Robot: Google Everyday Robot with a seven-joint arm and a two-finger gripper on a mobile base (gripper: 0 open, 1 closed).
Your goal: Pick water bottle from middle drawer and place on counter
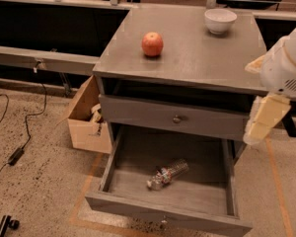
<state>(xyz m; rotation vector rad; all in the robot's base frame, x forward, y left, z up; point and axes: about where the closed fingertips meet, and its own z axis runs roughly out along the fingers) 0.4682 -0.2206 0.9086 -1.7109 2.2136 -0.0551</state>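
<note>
The water bottle (167, 174) lies on its side in the open middle drawer (163, 212), near the drawer's centre, cap end toward the front left. The drawer is pulled out at the middle of the grey cabinet. The counter (197, 63) is the cabinet's flat grey top. My gripper (260, 125) hangs at the right edge of the view, a cream-coloured part below the white arm. It sits beside the cabinet's right front corner, above and to the right of the drawer, well apart from the bottle.
A red apple (152, 44) and a white bowl (220, 19) stand on the counter. A closed drawer front with a round knob (176, 118) sits above the open drawer. A cardboard box (86, 117) stands left of the cabinet. Cables (19, 142) lie on the floor.
</note>
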